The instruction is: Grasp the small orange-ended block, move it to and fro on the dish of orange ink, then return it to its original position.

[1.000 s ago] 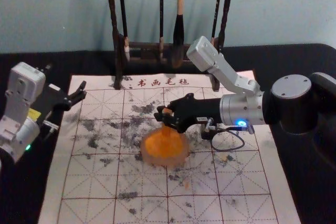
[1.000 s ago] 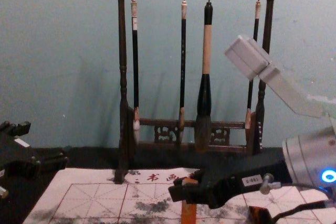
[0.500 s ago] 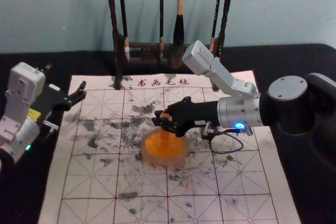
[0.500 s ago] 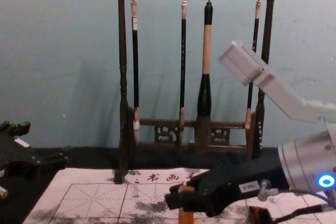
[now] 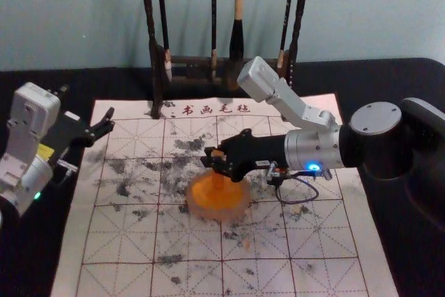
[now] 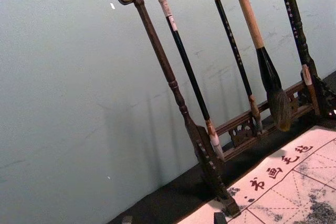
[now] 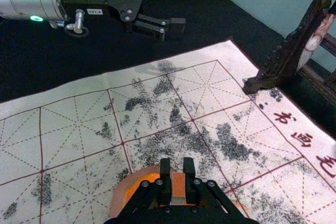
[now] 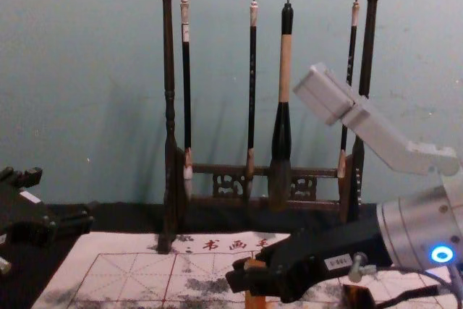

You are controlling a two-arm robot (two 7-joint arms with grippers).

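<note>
Your right gripper pinched the block at the ink dish, your left gripper hung spread near the mat, and too much sideways pressure risked dragging the dish.

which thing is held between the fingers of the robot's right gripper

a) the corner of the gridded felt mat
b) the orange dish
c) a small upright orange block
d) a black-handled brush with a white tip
C: the black right gripper is closed on the small upright orange block, just above the round translucent dish of orange ink.
</note>
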